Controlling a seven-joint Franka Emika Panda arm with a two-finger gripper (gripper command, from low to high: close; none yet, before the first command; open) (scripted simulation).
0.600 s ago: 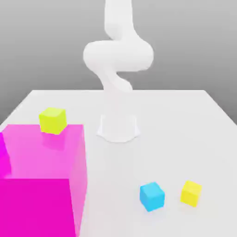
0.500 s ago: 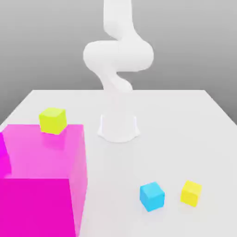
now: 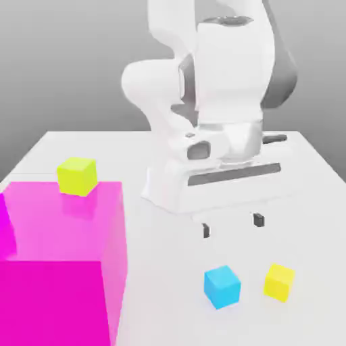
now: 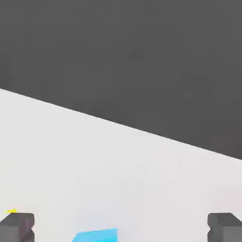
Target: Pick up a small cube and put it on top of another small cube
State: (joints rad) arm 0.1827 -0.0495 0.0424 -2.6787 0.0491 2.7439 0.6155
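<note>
Nothing grasped yet: gripper is held spread above the white bench, small blue cube and small yellow cube unstacked near it.

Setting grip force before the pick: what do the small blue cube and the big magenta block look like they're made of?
The small blue cube looks like matte, opaque plastic: flat even colour, crisp edges, no highlights. The big magenta block looks glossier, perhaps polished plastic: its top carries a faint reflection of the yellow-green cube sitting on it. These are simulator renders, so the look leaves the material open. The open gripper hovers above the blue cube.
</note>
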